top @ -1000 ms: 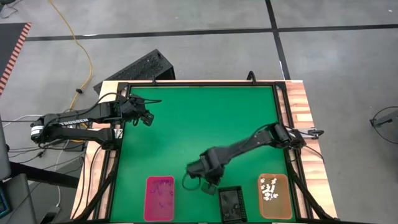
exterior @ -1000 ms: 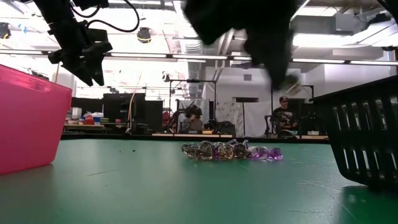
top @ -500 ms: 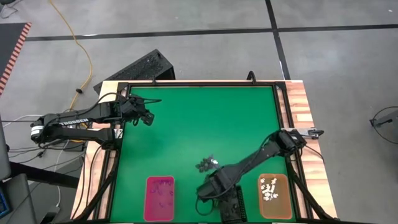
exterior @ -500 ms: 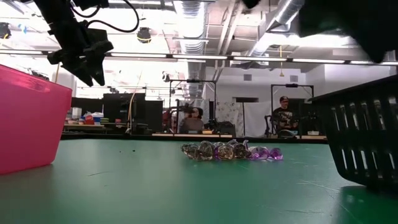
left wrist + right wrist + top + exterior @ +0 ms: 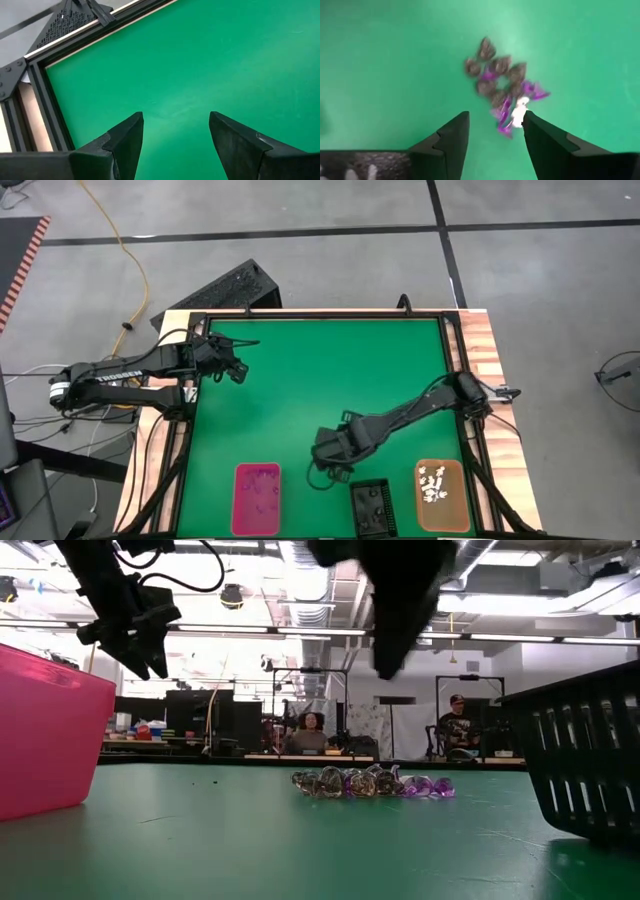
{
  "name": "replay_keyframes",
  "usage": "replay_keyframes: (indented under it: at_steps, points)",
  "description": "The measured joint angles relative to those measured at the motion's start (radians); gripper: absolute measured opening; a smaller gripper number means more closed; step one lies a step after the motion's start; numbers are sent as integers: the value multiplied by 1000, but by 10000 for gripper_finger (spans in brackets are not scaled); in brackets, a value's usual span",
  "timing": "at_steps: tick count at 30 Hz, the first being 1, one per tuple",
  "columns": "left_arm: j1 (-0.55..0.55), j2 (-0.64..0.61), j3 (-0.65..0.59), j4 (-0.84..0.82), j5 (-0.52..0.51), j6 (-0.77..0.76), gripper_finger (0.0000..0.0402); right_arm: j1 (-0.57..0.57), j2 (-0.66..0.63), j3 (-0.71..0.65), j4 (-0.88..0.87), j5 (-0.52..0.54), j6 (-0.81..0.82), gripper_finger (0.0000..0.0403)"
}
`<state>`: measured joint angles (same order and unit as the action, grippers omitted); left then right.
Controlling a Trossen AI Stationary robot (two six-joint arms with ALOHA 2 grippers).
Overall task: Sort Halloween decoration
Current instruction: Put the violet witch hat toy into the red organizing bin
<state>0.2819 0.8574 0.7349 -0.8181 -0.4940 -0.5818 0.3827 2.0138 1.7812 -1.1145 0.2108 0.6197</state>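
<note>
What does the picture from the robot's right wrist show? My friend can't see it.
A little heap of tiny Halloween trinkets, dark ones, purple ones and one white, lies on the green table. The right gripper hangs above it with its two dark fingers apart and nothing between them.

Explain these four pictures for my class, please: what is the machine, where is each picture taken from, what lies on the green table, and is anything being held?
The machine is two dark robot arms at a green table. One picture looks straight down from above, one looks level across the tabletop, and two come from cameras on the arms' wrists.

On the table lies a small pile of trinkets, brownish, purple and one white. Along the near edge stand a pink tray, a black tray and an orange tray holding white pieces.

The right gripper hangs open above the pile, holding nothing. The left gripper waits open over a bare far corner, also holding nothing.

The people seen far behind the table are only bystanders.
</note>
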Motion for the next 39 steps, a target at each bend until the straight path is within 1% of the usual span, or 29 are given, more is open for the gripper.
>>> replay_keyframes:
  at_steps: [6, 9, 12, 17, 23, 30, 33, 37, 39]
  points:
    - [0, 0, 0, 0, -7, 26, 219, 28, -172, -361, 339, 0, -27, 220]
    - [0, 0, 0, 0, -8, 23, 219, 11, -218, -495, 420, -6, -7, 221]
    - [0, 0, 0, 1, -8, 20, 219, -17, -223, -570, 470, -40, 12, 221]
    - [0, 0, 0, 1, -17, 21, 219, -39, -227, -611, 535, -79, 1, 221]
    - [0, 0, 0, 1, -17, 20, 219, -26, -226, -641, 543, -83, 12, 221]
    - [0, 0, 0, 1, -40, 19, 219, -23, -226, -642, 574, -81, -79, 218]
    - [0, 0, 0, 1, -41, 19, 219, -27, -203, -642, 587, -82, -104, 211]
    - [0, 0, 0, 1, -41, 17, 219, -33, -165, -637, 601, -145, -121, 200]
    - [0, 0, 0, 1, -41, 17, 219, -33, -151, -632, 599, -152, -122, 193]
